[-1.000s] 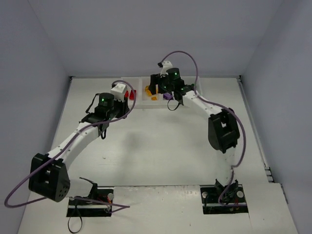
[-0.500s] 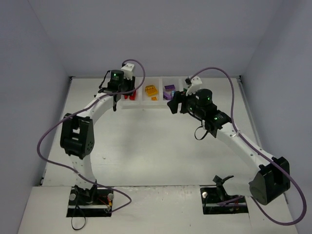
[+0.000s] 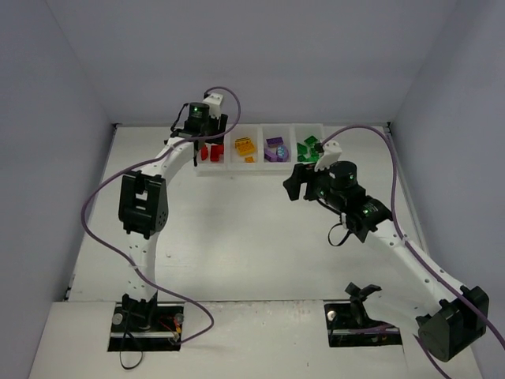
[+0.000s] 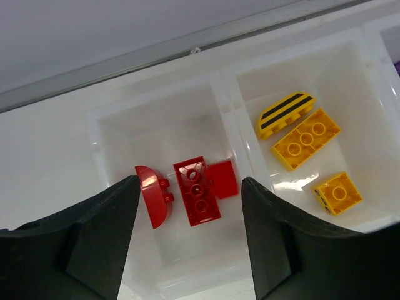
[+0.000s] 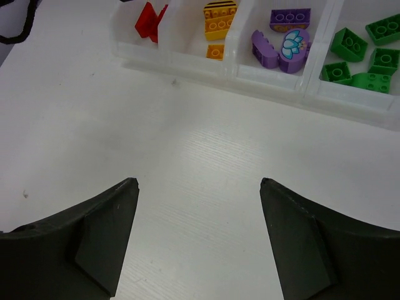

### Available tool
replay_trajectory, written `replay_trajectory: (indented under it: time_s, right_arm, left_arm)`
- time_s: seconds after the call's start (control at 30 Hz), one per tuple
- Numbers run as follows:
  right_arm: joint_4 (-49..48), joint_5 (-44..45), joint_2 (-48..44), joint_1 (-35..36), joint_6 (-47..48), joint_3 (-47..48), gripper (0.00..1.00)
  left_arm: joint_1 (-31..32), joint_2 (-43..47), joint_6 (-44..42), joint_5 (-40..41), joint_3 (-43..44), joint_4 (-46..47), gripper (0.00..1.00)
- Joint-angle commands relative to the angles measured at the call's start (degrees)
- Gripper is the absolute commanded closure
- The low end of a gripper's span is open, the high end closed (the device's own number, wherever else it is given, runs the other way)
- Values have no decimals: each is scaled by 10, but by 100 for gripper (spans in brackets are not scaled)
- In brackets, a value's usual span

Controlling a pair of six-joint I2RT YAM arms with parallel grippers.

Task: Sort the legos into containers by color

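The containers (image 3: 260,166) are four joined white bins in a row at the back of the table. My left gripper (image 3: 207,136) hangs open over the leftmost bin (image 4: 156,125). Below its fingers (image 4: 189,181) lie three loose red legos: a studded brick (image 4: 197,199), a rounded piece (image 4: 152,195) and a flat tile (image 4: 224,180). The bin beside it holds yellow legos (image 4: 306,137). My right gripper (image 3: 296,183) is open and empty over bare table (image 5: 197,182), nearer than the bins (image 5: 275,81). Its view shows purple legos (image 5: 289,19) and green legos (image 5: 349,42) in the two right bins.
Grey enclosure walls stand close behind the bins and along both sides. Purple cables (image 3: 355,133) loop above each arm. White tabletop (image 3: 237,229) stretches from the bins to the arm bases.
The left gripper swung to the leftmost bin and opened; red pieces lie loose beneath it. The right arm pulled back from the bins toward the near right and opened slightly wider.
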State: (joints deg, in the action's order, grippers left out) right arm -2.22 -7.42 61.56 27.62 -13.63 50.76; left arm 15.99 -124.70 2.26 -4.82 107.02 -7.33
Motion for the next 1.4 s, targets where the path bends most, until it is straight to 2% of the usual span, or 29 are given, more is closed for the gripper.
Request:
replay_trajectory:
  time_s: [0.0, 0.07, 0.13, 0.23, 0.33, 0.37, 0.43, 0.5, 0.7, 0.87, 1.1, 1.37]
  right_arm:
    - [-7, 31, -12, -5, 6, 10, 24]
    - [1, 43, -12, -5, 15, 19, 24]
    - [10, 76, -15, -5, 25, 26, 19]
    - [20, 145, -25, -7, 23, 43, 0]
    - [40, 172, -43, -10, 44, 57, 0]
    - [42, 213, -59, -11, 48, 63, 0]
    - [53, 251, -64, -12, 47, 66, 0]
    - [83, 268, -72, -13, 52, 82, 0]
    - [109, 289, -104, -16, 84, 86, 0]
    - [110, 282, -153, -16, 74, 70, 0]
    - [112, 276, -181, -16, 73, 62, 0]
    - [120, 263, -224, -17, 101, 39, 0]
  left_arm:
    - [-12, 56, 11, 35, 27, 10, 40]
    - [-12, 83, 20, 37, 9, 3, 39]
    - [-12, 132, 32, 43, -16, 3, 39]
    - [-12, 216, 74, 71, -71, -21, 38]
    - [-12, 308, 93, 87, -116, -86, 29]
    - [-13, 381, 94, 102, -162, -128, 24]
    - [-13, 407, 96, 112, -180, -149, 23]
    - [-13, 485, 104, 122, -242, -162, 19]
    - [-15, 669, 133, 146, -369, -247, 17]
    - [-15, 791, 152, 171, -411, -295, 17]
    - [-15, 882, 179, 220, -468, -317, 17]
    - [-15, 844, 213, 216, -451, -369, 17]
